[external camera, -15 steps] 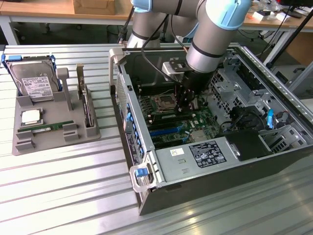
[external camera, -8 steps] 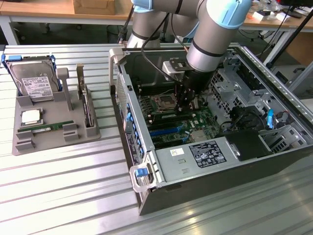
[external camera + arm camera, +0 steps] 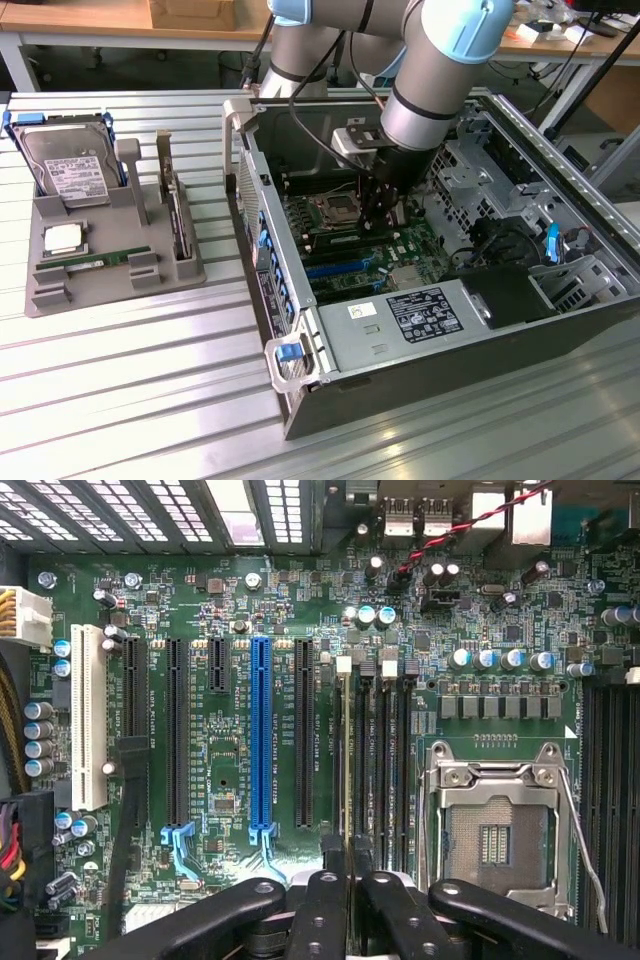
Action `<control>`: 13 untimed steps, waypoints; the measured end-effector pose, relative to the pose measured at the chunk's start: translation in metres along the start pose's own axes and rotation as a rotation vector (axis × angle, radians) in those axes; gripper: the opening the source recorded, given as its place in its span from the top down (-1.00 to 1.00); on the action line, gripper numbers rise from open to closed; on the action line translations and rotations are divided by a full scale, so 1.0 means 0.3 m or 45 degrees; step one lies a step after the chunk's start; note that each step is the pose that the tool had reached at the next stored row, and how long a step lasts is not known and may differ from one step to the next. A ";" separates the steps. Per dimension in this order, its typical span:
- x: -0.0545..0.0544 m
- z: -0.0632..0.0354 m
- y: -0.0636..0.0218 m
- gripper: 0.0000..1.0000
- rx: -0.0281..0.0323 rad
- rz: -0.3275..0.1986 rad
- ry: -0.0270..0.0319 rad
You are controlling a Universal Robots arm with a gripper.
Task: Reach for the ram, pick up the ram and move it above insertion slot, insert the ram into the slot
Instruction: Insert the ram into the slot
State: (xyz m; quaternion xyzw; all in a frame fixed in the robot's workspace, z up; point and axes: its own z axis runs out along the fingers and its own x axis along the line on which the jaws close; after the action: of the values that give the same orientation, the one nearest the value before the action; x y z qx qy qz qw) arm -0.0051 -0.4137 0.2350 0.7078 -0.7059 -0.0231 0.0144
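Observation:
My gripper [image 3: 346, 875] reaches down into the open computer case [image 3: 262, 300], low over the motherboard [image 3: 230, 780], just beside the processor socket [image 3: 333, 210]. Its black fingers [image 3: 322, 900] are shut on the ram [image 3: 345, 770], which I see edge-on as a thin grey-green strip running out from between them. The strip lies along the outermost black slot [image 3: 345, 666] of a row of memory sockets, the one with a pale clip at its far end. I cannot tell whether the ram is seated or still just above it. In the exterior view the gripper [image 3: 378, 222] hides only part of the ram.
Empty black memory sockets [image 3: 386, 760] and the metal processor socket [image 3: 495, 830] flank the slot. A blue socket [image 3: 262, 730] stands further off. Outside the case, a grey tray [image 3: 110, 290] holds a hard drive [image 3: 70, 165], a silver chip [image 3: 62, 238] and another green stick [image 3: 95, 262].

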 end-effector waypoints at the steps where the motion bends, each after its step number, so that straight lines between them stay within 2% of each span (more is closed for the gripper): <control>1: 0.000 0.000 0.000 0.76 -0.0001 0.000 0.0000; 13: 0.000 0.004 0.004 0.76 -0.0003 0.000 -0.0006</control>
State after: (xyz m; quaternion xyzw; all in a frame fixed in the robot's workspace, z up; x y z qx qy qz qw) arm -0.0064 -0.4137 0.2338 0.7078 -0.7059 -0.0233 0.0143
